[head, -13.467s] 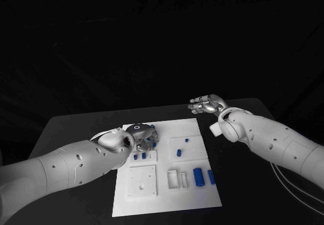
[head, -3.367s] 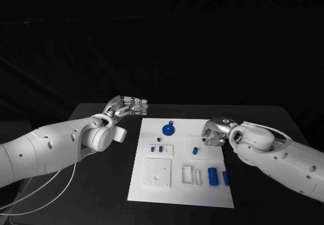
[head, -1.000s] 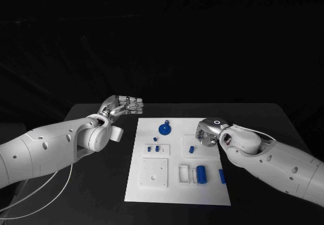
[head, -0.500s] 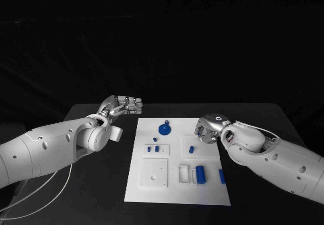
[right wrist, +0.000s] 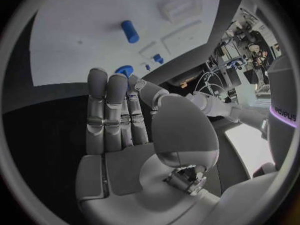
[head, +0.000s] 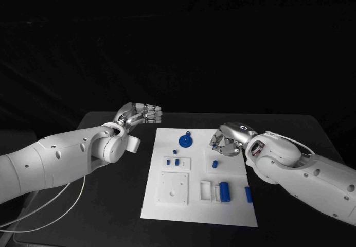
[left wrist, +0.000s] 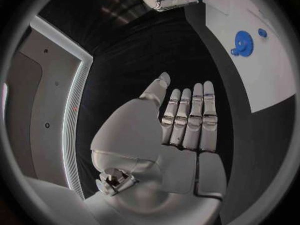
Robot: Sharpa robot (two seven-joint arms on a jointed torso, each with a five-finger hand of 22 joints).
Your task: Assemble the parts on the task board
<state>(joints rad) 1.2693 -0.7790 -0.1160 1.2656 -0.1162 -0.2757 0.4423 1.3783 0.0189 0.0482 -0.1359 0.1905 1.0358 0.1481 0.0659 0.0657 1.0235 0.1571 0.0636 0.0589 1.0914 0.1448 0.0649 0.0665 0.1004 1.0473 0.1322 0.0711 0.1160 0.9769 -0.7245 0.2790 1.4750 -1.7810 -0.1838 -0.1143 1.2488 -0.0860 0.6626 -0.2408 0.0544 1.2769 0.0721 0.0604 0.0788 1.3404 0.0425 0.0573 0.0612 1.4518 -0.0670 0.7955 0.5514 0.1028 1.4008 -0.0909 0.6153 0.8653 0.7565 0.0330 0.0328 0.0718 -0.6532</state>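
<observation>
Since half a second ago the right hand has moved slightly over the task board's far right area, while the left hand has stayed raised beyond the board's far left corner. From the head, the right hand hangs there with fingers pointing down, and they hold a small blue part; the left hand's fingers are straight and side by side with nothing in them. On the board lie a blue gear near its far end, a small blue peg beside the right hand, two short blue pins in a raised square, a blue cylinder and a thinner blue bar toward its near right. At the left wrist, the left hand shows an open palm, fingers extended together and empty; the gear lies on the board past the fingertips. At the right wrist, the right hand is curled, pinching a small blue part between thumb and fingertips, with the peg on the board beyond it; lettering on the arm is cut off and unreadable.
</observation>
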